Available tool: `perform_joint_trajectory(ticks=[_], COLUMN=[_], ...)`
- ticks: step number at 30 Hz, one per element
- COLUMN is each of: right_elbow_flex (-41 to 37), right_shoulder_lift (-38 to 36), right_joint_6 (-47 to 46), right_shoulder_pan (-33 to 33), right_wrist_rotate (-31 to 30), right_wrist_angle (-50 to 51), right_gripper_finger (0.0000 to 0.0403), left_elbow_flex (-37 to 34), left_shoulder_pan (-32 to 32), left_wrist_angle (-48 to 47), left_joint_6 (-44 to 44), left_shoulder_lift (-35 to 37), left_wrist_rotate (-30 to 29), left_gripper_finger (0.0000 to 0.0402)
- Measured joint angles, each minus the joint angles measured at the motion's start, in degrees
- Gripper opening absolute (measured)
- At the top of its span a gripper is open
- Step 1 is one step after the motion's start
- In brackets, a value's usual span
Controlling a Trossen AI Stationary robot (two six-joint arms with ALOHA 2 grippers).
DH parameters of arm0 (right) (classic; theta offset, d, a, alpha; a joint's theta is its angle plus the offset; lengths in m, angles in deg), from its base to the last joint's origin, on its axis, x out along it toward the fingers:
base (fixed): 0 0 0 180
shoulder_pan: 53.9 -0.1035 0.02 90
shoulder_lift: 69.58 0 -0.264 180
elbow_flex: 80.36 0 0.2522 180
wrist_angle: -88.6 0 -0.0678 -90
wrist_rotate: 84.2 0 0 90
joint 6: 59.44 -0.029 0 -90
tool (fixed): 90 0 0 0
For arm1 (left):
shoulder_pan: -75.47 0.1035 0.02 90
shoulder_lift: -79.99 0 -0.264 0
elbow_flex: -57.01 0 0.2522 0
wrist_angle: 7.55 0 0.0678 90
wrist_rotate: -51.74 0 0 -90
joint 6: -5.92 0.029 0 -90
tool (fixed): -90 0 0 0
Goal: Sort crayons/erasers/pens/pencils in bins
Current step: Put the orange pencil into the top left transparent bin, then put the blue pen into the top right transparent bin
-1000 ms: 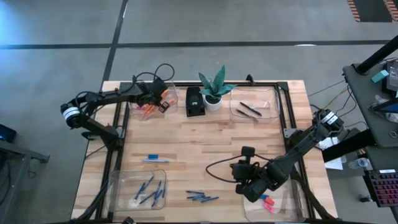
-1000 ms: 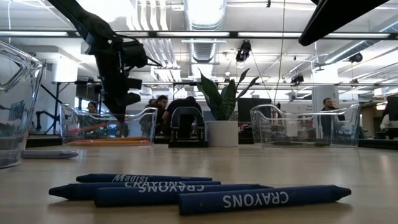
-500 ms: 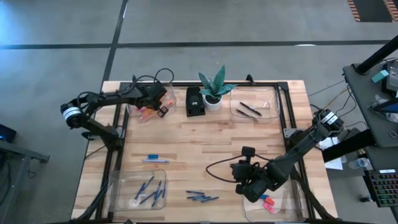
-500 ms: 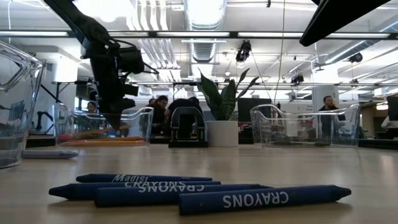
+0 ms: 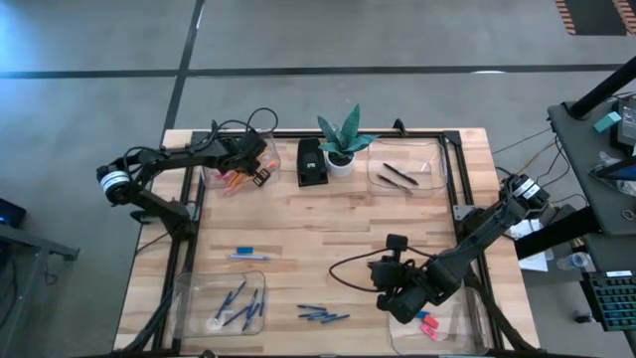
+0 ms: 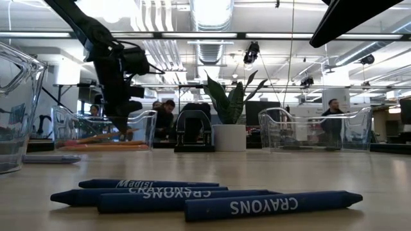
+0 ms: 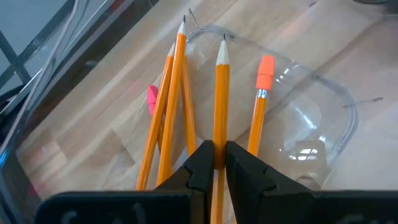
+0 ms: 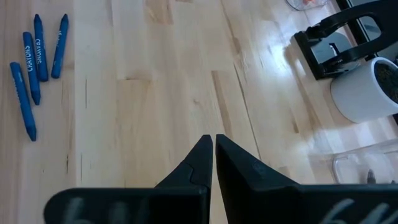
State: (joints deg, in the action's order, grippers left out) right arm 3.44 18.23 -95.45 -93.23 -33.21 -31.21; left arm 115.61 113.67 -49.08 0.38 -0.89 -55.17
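orange pencils (image 7: 221, 99) fill a clear bin (image 5: 231, 169); left fingers (image 7: 202, 163) pinch 1, right fingers (image 8: 202, 155) closed empty.

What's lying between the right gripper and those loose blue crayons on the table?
Nothing visible. The right gripper is shut, with bare wood between it and the four crayons. In the high view the crayons lie beside the gripper.

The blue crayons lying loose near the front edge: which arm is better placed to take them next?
Probably the right. Its hand hangs empty and shut close beside the crayons, while the left hand is far off over the pencil bin.
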Motion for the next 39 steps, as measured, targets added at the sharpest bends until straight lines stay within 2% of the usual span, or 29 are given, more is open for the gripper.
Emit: perform_joint_trajectory(ticks=[18, 22, 29, 31, 39], right_elbow_flex=[0.00, 0.00, 0.00, 0.00, 0.00], right_shoulder_lift=[0.00, 0.00, 0.00, 0.00, 0.00], right_joint_6=[0.00, 0.01, 0.00, 0.00, 0.00], right_shoulder_pan=[0.00, 0.00, 0.00, 0.00, 0.00], right_wrist_rotate=[0.00, 0.00, 0.02, 0.02, 0.04], right_wrist_angle=[0.00, 0.00, 0.02, 0.00, -0.01], right_gripper_finger=[0.0013, 0.0013, 0.0013, 0.0013, 0.0013], left_elbow_flex=[0.02, 0.02, 1.13, 2.46, 11.03], left_shoulder_pan=[0.00, 0.00, 0.00, 0.00, -1.85], left_wrist_angle=[0.38, 0.58, 0.08, -0.78, -5.72], left_joint_6=[1.32, 0.07, -0.35, -2.97, -6.51], left_shoulder_lift=[0.00, 0.00, 0.00, 0.02, 2.04], left_wrist_rotate=[0.00, -0.56, -0.74, -0.67, 8.81], left_gripper_finger=[0.0011, 0.0039, 0.0113, 0.0127, 0.0136])
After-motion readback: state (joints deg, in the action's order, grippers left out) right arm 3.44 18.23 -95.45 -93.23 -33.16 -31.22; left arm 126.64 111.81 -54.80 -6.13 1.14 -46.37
